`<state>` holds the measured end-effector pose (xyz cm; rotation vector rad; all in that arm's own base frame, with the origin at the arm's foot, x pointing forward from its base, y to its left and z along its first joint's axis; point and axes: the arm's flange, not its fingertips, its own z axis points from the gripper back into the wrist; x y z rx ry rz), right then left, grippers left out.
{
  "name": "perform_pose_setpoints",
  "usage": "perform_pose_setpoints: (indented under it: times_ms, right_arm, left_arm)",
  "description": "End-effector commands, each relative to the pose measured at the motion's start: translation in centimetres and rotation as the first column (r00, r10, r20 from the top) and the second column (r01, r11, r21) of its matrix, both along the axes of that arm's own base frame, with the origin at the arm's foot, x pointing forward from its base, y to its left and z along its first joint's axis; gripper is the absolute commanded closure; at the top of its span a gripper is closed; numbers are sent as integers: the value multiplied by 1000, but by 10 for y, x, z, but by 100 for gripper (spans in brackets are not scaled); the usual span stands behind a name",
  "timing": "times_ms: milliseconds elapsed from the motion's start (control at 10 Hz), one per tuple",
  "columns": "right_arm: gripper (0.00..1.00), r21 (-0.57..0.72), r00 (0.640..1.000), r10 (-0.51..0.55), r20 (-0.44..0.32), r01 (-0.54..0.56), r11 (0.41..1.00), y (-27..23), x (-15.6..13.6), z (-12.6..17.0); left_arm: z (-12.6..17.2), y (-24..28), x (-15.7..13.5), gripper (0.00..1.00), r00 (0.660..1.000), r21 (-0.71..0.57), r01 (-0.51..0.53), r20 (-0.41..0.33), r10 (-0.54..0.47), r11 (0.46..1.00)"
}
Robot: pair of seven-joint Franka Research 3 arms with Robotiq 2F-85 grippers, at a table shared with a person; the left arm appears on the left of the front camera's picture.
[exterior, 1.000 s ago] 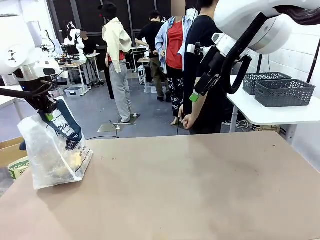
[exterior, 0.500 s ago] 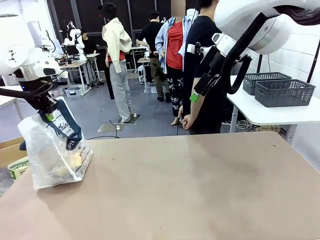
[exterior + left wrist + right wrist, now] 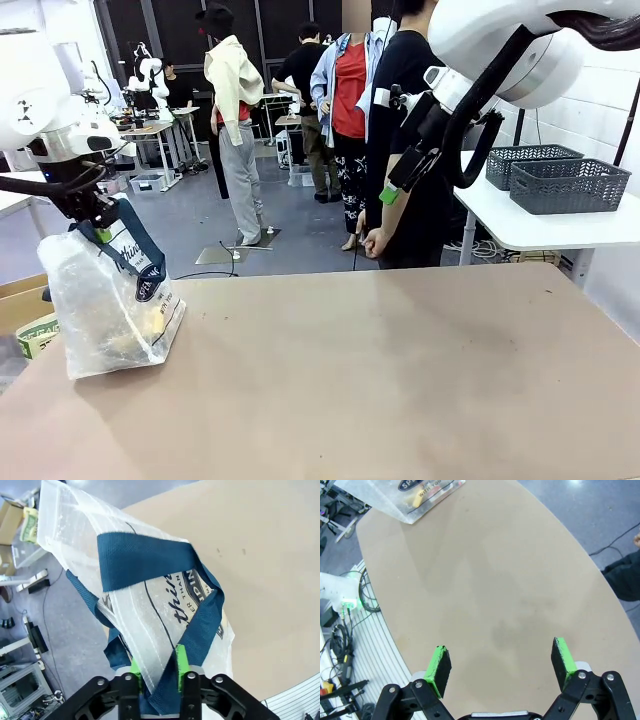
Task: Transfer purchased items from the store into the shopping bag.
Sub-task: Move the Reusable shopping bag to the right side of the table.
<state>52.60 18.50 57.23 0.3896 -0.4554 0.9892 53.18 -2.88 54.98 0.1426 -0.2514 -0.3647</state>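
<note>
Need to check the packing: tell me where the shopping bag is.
The shopping bag stands at the table's left edge in the front view, its navy strap between the left gripper's pads.

The shopping bag (image 3: 105,305) stands on the table (image 3: 380,380), far to the left. Small packets (image 3: 140,325) lie inside it. A person (image 3: 405,140) stands behind the table.

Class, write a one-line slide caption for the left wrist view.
Left gripper at navy strap handle of shopping bag on table.

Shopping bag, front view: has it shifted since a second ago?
Yes, slightly. The shopping bag top has sagged toward the table and its handle hangs looser below the left gripper; its base stays put.
</note>
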Motion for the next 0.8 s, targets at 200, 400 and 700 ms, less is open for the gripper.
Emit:
perform_pose_setpoints:
  times_ms: [200, 400, 700]
  right_arm:
    - [0, 2, 1000, -5, -10, 5, 1000, 1, 1, 0]
    - [0, 2, 1000, -5, -10, 5, 1000, 1, 1, 0]
    - [0, 2, 1000, -5, -10, 5, 1000, 1, 1, 0]
  left_arm:
    - [6, 0, -5, 0, 1000, 33, 20, -16, -20, 999]
    - [18, 1, -8, 0, 999, 30, 33, -6, -33, 999]
    - [31, 1, -13, 0, 999, 0, 41, -3, -41, 999]
